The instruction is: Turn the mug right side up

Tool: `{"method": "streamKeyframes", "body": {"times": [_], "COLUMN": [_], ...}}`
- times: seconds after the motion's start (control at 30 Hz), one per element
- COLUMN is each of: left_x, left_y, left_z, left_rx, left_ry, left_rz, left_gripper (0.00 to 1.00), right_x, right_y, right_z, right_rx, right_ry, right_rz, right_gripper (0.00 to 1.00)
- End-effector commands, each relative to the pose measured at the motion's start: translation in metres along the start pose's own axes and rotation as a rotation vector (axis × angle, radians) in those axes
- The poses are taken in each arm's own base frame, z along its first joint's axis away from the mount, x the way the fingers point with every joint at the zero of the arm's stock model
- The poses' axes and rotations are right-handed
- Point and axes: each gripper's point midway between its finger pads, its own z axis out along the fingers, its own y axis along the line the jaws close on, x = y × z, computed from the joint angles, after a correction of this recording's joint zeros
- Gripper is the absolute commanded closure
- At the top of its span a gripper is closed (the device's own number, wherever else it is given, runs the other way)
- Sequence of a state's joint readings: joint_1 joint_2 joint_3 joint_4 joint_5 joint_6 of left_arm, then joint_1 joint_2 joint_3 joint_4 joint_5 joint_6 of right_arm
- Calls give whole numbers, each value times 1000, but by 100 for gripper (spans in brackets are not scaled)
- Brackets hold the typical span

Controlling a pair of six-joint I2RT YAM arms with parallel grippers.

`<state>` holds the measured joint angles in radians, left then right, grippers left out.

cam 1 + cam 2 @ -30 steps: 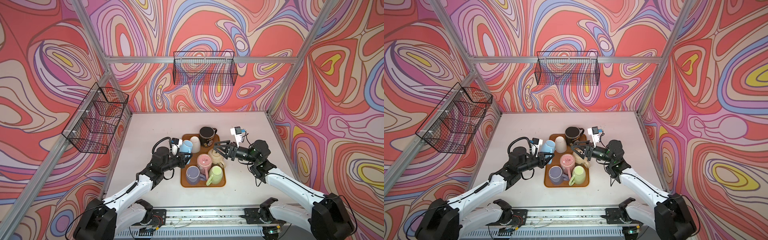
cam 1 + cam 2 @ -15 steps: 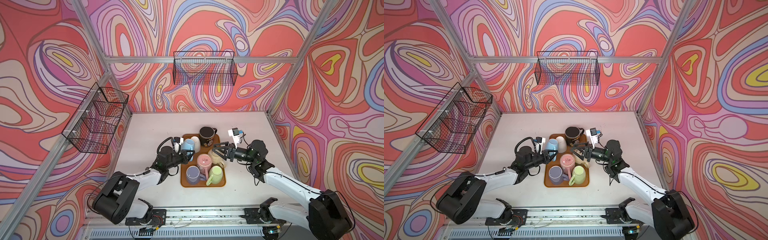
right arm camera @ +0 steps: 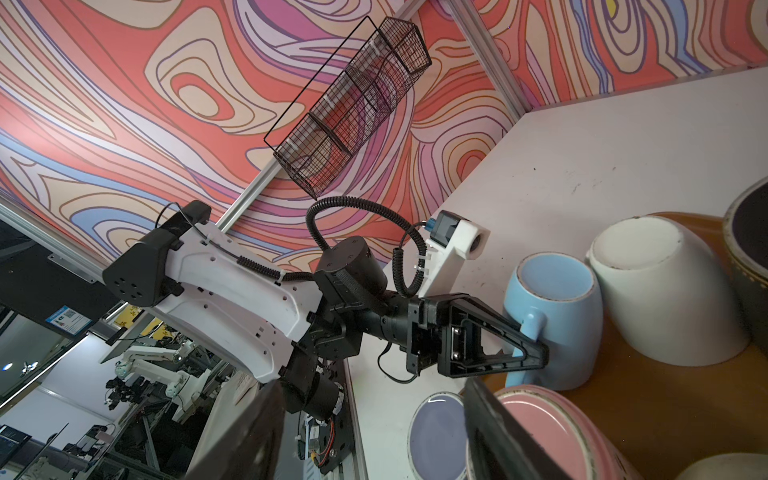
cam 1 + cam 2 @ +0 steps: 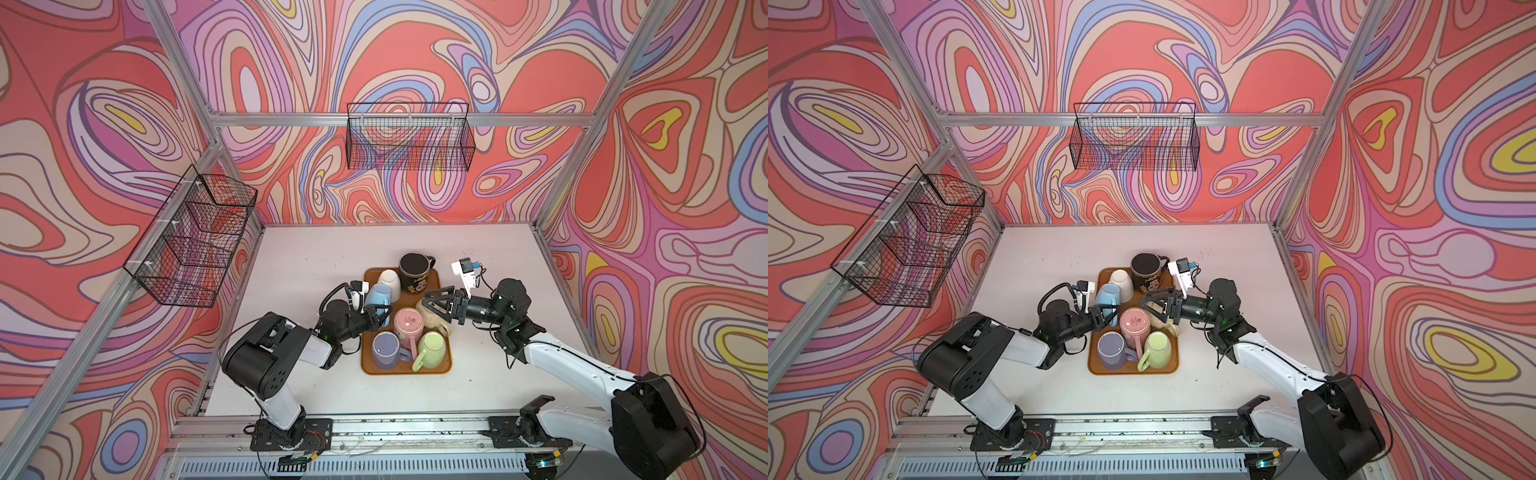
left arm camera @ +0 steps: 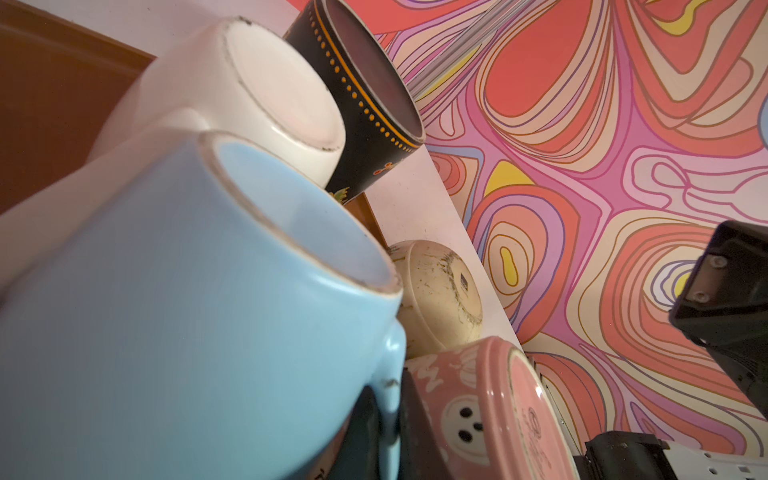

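Note:
A light blue mug [image 4: 379, 294] [image 4: 1108, 296] stands upside down, base up, at the left of the brown tray [image 4: 407, 371] [image 4: 1129, 371]. My left gripper [image 4: 380, 318] [image 4: 1106, 316] is shut on its handle. The left wrist view shows the blue mug [image 5: 187, 311] close up with the handle pinched by the gripper [image 5: 390, 432]. The right wrist view shows the same mug [image 3: 557, 316] and the left gripper [image 3: 528, 340]. My right gripper [image 4: 430, 305] [image 4: 1148, 308] [image 3: 370, 432] hangs open over a cream mug [image 4: 438, 323], beside the pink mug [image 4: 409, 324].
Also on the tray are an upside-down white mug [image 4: 388, 280], an upright black mug [image 4: 415, 272], an upside-down purple mug [image 4: 386, 349] and a green mug [image 4: 432, 351]. Wire baskets hang on the back wall [image 4: 409, 137] and the left wall [image 4: 195, 237].
The left arm has folded up and drawn in toward the tray, its gripper staying on the blue mug's handle. The right gripper has barely moved.

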<state>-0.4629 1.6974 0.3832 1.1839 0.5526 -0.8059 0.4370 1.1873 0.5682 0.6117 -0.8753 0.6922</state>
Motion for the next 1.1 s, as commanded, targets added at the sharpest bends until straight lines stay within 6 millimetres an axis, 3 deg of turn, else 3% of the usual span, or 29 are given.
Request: {"method": "streamKeyframes", "body": {"times": [0.0,0.2,0.63,1.07], "left_x": [-14,-1,29,29], "left_y": [-19,-10,3,7], "left_z": [-3,-11,-22,-28], "left_rx": [94,59,7,-55], "left_ry": [-71,-57,-1,10], "left_rz": [53,47,31,57], "left_gripper": [100,100,76,60], "right_x": [-3,-3,-2,-3], "right_y": [2,0,1,-1], "right_z": [0,1,1,1], "right_rx": [-10,-12,-13,-1], "right_ry": [5,5,7,10], "right_rz": [-15,-12,-14,-17], "right_gripper": [30,30,30,30]}}
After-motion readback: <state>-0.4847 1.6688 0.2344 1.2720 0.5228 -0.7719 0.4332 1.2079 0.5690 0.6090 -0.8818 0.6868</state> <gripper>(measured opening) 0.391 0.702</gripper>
